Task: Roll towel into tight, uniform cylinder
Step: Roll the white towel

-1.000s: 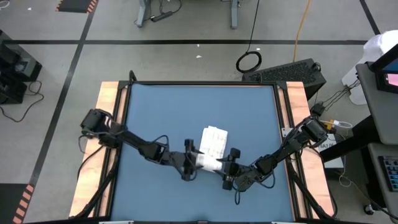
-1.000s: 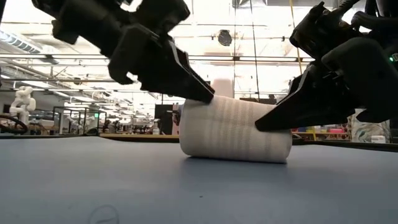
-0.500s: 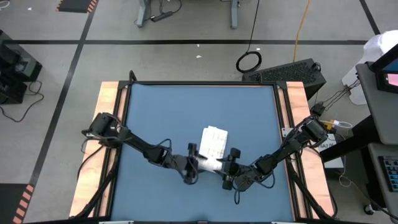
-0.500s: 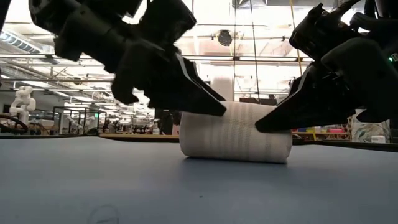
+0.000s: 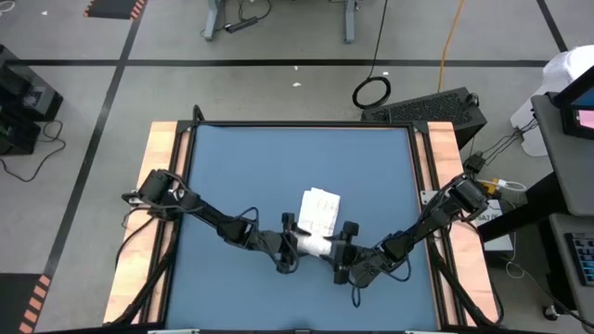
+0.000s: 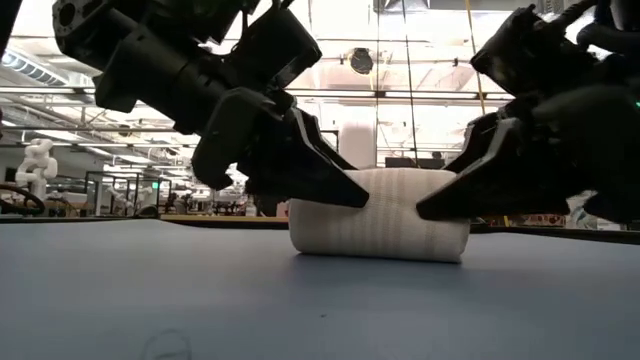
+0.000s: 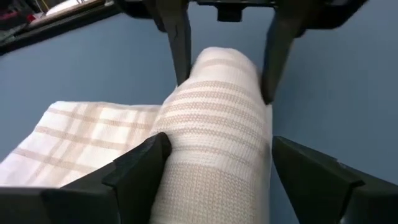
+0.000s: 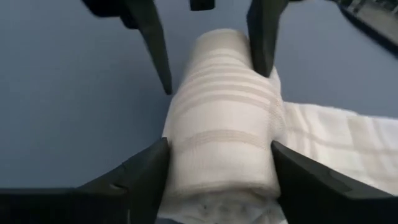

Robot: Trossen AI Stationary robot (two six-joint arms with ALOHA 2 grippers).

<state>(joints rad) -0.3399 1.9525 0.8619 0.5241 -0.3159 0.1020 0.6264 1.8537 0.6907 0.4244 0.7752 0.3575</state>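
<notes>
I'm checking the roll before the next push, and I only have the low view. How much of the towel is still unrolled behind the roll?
Observer: In the high view a flat stretch of the towel lies on the table beyond the roll, not yet rolled.
Operator: Where are the grippers on the roll?
Observer: One at each end: the left gripper straddles its end of the roll, a finger on either side.
Operator: And the right one?
Observer: The right gripper straddles the opposite end the same way, facing the left one.
</notes>
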